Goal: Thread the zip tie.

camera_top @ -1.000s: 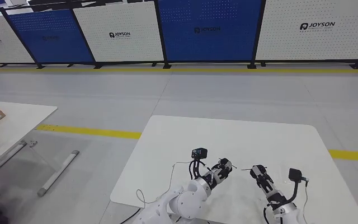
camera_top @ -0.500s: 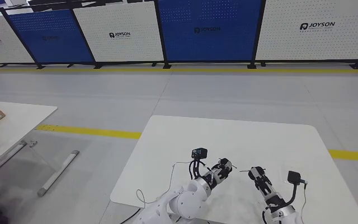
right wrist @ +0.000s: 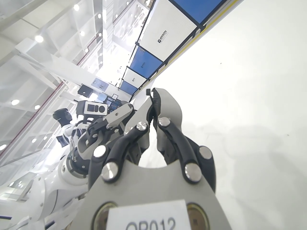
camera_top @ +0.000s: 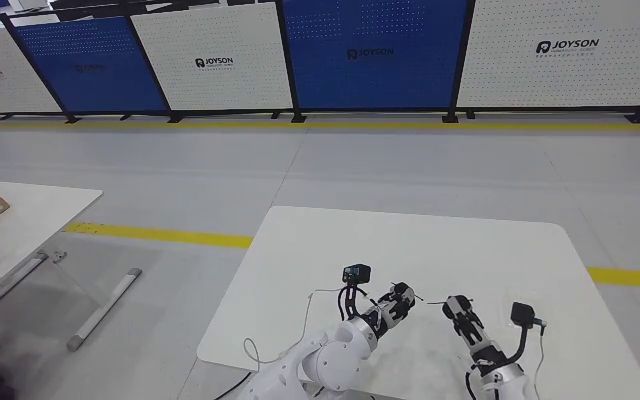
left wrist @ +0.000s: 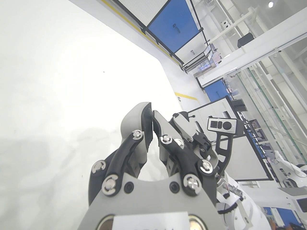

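Zip tie (right wrist: 148, 91) barely shows, pinched at right gripper (right wrist: 153, 94) tip.

- We see the left gripper (left wrist: 152, 114) above the white table (left wrist: 60, 60), its two fingers pressed together at the tips.
- The right gripper (left wrist: 180, 117) sits just beside it.
- We make out blue and white panels (left wrist: 174, 28) beyond the table's far edge.
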Controlling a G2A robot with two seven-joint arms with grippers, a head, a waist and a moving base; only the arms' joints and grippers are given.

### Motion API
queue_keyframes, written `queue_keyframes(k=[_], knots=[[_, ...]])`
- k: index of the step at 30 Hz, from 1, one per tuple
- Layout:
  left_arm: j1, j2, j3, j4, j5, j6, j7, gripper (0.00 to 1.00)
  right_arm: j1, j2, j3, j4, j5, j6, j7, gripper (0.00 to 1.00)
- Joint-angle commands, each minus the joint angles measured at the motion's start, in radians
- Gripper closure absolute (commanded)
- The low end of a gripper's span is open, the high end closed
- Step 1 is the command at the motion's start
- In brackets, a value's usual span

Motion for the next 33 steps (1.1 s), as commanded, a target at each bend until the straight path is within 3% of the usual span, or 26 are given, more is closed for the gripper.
queue_keyframes(k=[1, 18, 25, 33], knots=[[0.0, 0.0, 0.0, 0.0, 0.0, 0.0, 0.0, 1.0, 0.003, -0.004, 0.001, 0.007, 0.002, -0.002, 0.0, 1.0], [0.0, 0.0, 0.0, 0.0, 0.0, 0.0, 0.0, 1.0, 0.013, -0.017, 0.002, 0.019, 0.003, -0.009, 0.004, 1.0], [0.0, 0.0, 0.0, 0.0, 0.0, 0.0, 0.0, 1.0, 0.012, -0.027, 0.015, 0.027, 0.012, -0.044, 0.023, 1.0], [0.0, 0.0, 0.0, 0.0, 0.0, 0.0, 0.0, 1.0, 0.011, -0.028, 0.016, 0.027, 0.012, -0.046, 0.024, 1.0]])
